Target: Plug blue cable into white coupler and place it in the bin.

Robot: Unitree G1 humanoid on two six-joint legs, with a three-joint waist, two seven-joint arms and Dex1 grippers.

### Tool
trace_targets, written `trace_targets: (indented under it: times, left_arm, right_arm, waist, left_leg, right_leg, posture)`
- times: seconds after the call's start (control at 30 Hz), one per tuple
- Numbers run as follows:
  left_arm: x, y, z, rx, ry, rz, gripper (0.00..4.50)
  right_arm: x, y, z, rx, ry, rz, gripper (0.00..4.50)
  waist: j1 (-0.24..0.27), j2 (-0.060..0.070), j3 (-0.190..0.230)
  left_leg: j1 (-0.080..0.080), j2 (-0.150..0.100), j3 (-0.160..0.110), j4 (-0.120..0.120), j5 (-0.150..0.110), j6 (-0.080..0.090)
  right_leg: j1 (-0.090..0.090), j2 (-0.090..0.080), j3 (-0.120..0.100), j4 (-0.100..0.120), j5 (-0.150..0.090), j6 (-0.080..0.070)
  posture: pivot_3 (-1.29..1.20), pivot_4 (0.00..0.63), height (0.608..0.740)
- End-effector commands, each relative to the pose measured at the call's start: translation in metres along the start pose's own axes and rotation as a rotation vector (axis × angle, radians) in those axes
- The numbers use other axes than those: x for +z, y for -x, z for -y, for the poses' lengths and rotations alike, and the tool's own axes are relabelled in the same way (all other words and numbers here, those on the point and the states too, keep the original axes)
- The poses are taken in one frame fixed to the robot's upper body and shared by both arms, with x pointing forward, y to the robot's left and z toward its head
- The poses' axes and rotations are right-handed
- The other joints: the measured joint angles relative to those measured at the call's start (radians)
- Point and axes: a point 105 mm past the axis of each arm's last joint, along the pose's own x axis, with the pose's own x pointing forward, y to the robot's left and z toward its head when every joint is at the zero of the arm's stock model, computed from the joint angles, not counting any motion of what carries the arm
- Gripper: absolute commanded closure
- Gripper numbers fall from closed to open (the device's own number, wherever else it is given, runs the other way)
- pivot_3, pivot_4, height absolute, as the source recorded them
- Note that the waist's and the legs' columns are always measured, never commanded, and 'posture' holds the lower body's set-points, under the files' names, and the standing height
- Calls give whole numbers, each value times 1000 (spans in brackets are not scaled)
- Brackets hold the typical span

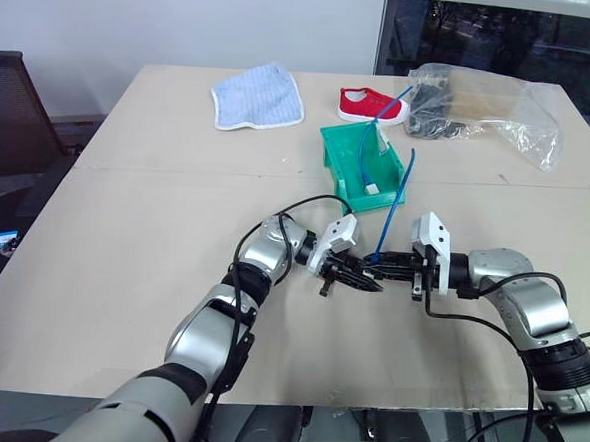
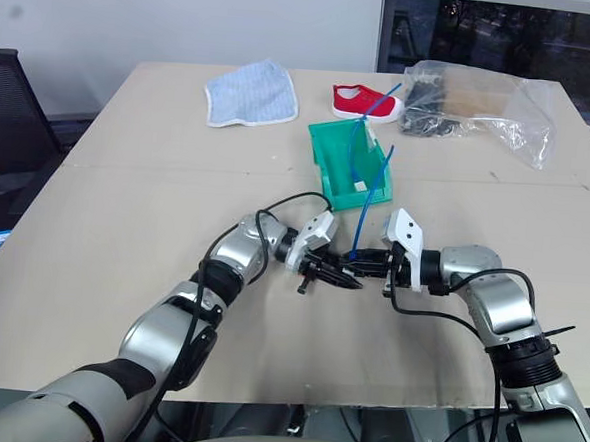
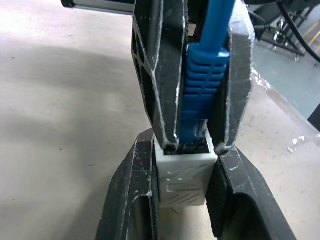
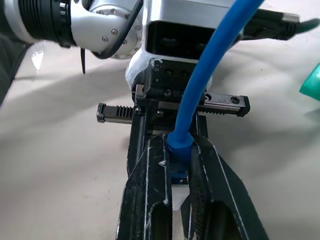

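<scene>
With the left gripper (image 1: pixel 363 281) clamping the white coupler (image 3: pixel 182 176) and the right gripper (image 1: pixel 385 264) pinching the blue cable (image 1: pixel 391 215) at its plug, near the bin (image 1: pixel 342 144), push straight, keeping both aligned until it seats.

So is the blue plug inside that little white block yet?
Partly in at least: the blue cable's plug tip sits in the white coupler's socket mouth. Whether it's fully seated, I cannot tell.

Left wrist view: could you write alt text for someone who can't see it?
A white coupler sits clamped in the left gripper, while the right gripper presses the blue cable plug into its socket, above a tan table.
</scene>
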Motion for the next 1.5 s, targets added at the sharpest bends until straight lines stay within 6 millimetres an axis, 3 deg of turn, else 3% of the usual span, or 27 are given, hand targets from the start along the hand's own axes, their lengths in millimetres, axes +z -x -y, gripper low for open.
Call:
trace_targets:
  times: [0.03, 0.2, 0.4, 0.43, 0.47, 0.63, 0.67, 0.8, 0.9, 1.07, 1.27, 1.4, 1.5]
  left_arm:
    - [75, -5, -2, -17, -240, 220, 3877]
    - [54, -5, 1, -23, -190, 155, 3877]
    - [39, -3, 0, 15, -153, 103, 3877]
    - [39, -2, 0, 26, -139, 106, 2874]
    - [39, 0, 0, 34, -125, 111, 2624]
    - [39, 12, -5, 194, -173, 104, 266]
    - [40, 17, -6, 238, -183, 101, 23]
    - [50, 38, -3, 412, -167, 130, 23]
    - [59, 77, -2, 723, -163, 89, 23]
    - [82, 124, 19, 1074, -91, 105, 23]
    - [96, 132, 33, 1192, -30, 103, 23]
    - [97, 132, 34, 1232, -20, 111, 23]
    - [99, 134, 34, 1256, -14, 124, 0]
  right_arm:
    - [-48, -8, -11, 27, -165, -104, 4500]
    - [17, 1, 6, -32, -50, 188, 4500]
    - [60, 13, 5, -19, 9, 293, 4500]
    - [62, 14, 4, -16, 14, 292, 4500]
    - [64, 15, 4, -15, 17, 287, 4500]
    - [80, 19, 10, -30, 19, 316, 4500]
    - [83, 20, 11, -32, 19, 322, 4500]
    - [92, 22, 18, -47, 22, 328, 4500]
    - [96, 20, 30, -35, 38, 275, 4500]
    - [115, 5, 74, -122, 99, 232, 4500]
    - [128, -17, 106, -173, 150, 181, 4500]
    - [126, -33, 124, -249, 160, 94, 4500]
    - [128, -38, 133, -322, 201, 64, 3362]
  waist:
    - [0, 0, 0]
    - [-7, -1, 1]
    - [-10, -1, 1]
    - [-9, -1, 1]
    - [-9, -1, 1]
    - [-11, -1, 1]
    - [-12, -1, 1]
    - [-11, -1, 1]
    - [-12, 0, 1]
    - [-16, 0, 1]
    - [-11, 0, 2]
    - [-13, 0, 2]
    - [-13, 0, 2]
  left_leg:
    - [0, 0, 0, 0, 0, 0]
    - [-1, 0, -1, 0, 0, 0]
    - [0, 0, -1, 0, 0, 0]
    - [0, 0, -2, 0, 0, 0]
    - [0, 0, -2, 0, 0, 0]
    - [-1, 0, -2, -1, 0, 0]
    - [-1, 0, -2, -1, 0, 0]
    - [-1, 0, -2, -1, 0, 0]
    - [-1, 0, -1, -1, 0, 0]
    - [0, 1, -1, -2, 0, 0]
    - [0, 1, 1, -2, 1, -1]
    - [0, 1, 2, -2, 1, -2]
    - [0, 1, 2, -3, 1, -2]
  right_leg:
    - [0, 0, 0, 0, 0, 0]
    - [-1, 0, 0, 1, 0, 0]
    - [-1, -3, 0, 1, 0, 0]
    - [-1, -3, -1, 1, 0, 0]
    - [-1, -3, -1, 1, 0, 0]
    - [-1, -4, 0, 1, 0, 0]
    - [-1, -4, 0, 1, 0, 0]
    - [-2, -4, 0, 1, 0, 0]
    - [-1, -4, 0, 1, 0, 0]
    - [-2, -3, 0, 1, 0, 0]
    - [-2, -2, 0, 1, 1, -1]
    - [-2, 0, 1, 0, 1, -1]
    - [-3, 1, 2, 0, 1, -1]
  posture:
    - [0, 150, 740]
    - [0, 150, 740]
    - [0, 150, 740]
    - [0, 150, 740]
    - [0, 150, 740]
    - [0, 150, 740]
    - [0, 150, 740]
    - [0, 150, 740]
    - [0, 150, 740]
    - [0, 150, 740]
    - [0, 150, 740]
    - [0, 150, 740]
    - [0, 150, 740]
